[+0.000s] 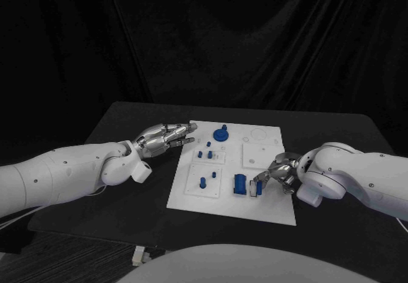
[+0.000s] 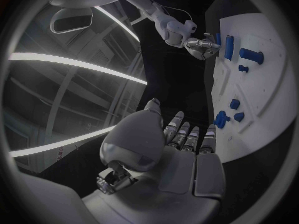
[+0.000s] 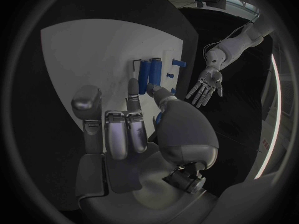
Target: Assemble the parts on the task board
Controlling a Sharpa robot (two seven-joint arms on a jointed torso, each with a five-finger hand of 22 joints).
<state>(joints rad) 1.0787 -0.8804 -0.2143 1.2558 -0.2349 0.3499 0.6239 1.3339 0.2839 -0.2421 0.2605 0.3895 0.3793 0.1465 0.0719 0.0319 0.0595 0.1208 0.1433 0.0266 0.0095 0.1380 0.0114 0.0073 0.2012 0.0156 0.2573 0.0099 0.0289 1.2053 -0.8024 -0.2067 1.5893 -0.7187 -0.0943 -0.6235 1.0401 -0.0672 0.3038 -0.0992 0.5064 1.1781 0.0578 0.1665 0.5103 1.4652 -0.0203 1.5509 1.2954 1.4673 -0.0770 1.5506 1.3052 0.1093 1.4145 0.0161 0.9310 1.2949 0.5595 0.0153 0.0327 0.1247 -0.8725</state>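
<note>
Lying across the middle of the black table (image 1: pixel 136 206), the white board (image 1: pixel 272 203) sat between the two arms. The left hand (image 1: pixel 163 138) hovered at the board's far left corner, fingers straight and spread apart, holding nothing; the right wrist view showed its palm (image 3: pixel 208 80) empty. The right hand (image 1: pixel 279 174) rested over the board's near right part, fingers curled down toward the blue pieces there. Something blue showed just under its thumb in the right wrist view, but I could not tell whether the hand gripped it or merely touched it.

Among the parts, a round blue gear (image 1: pixel 221 135) with a small peg stood at the board's far edge, near the left fingertips. A blue block (image 1: pixel 239 185) lay flat near the front, just left of the right hand, with a thinner blue bar (image 1: pixel 255 188) beside it, close against the fingers. A small blue pin (image 1: pixel 202 182) stood left of the block on a raised square, and two smaller pegs (image 1: pixel 205 155) stood between the pin and the gear.
</note>
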